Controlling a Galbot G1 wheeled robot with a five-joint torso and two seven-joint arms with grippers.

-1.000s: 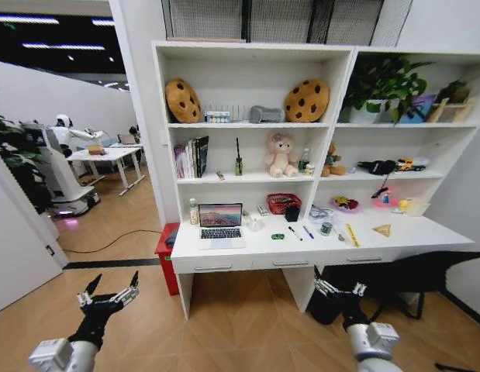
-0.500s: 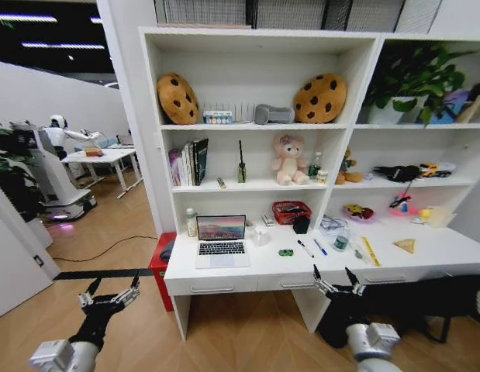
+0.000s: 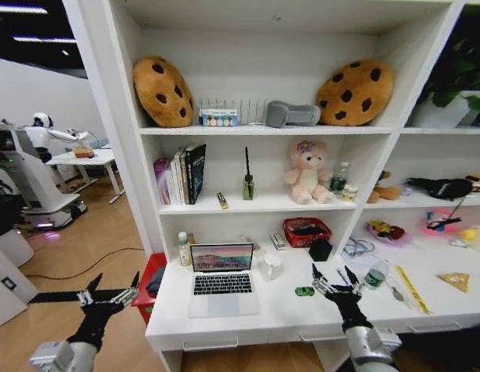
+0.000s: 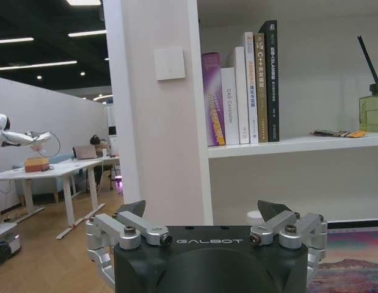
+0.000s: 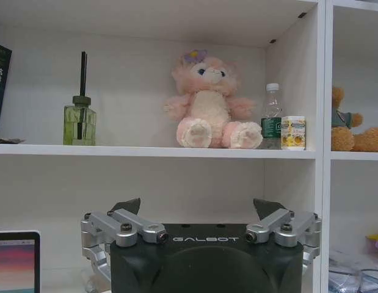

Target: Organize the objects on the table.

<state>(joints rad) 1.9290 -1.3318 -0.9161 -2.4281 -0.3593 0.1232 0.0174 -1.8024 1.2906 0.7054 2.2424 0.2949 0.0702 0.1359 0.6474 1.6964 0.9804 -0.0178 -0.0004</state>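
Just left of right claw (image 3: 335, 280): toy car (image 3: 304, 291)

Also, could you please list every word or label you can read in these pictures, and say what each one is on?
"GALBOT": on the left gripper body.
"GALBOT": on the right gripper body.
"C++": on one spine among the books; the other spine text is too small to read.
Small box and bottle labels: unreadable.

Bare desk (image 3: 278, 314) top lies in front of the open laptop (image 3: 222, 280), along the near edge. To the laptop's right stand a white cup (image 3: 271, 266) just beside it, then a small green toy car (image 3: 304, 291). Behind the car a red basket (image 3: 307, 231) and a black box (image 3: 320, 249) crowd the back wall. Left of the laptop a bottle (image 3: 184, 249) narrows the corner.
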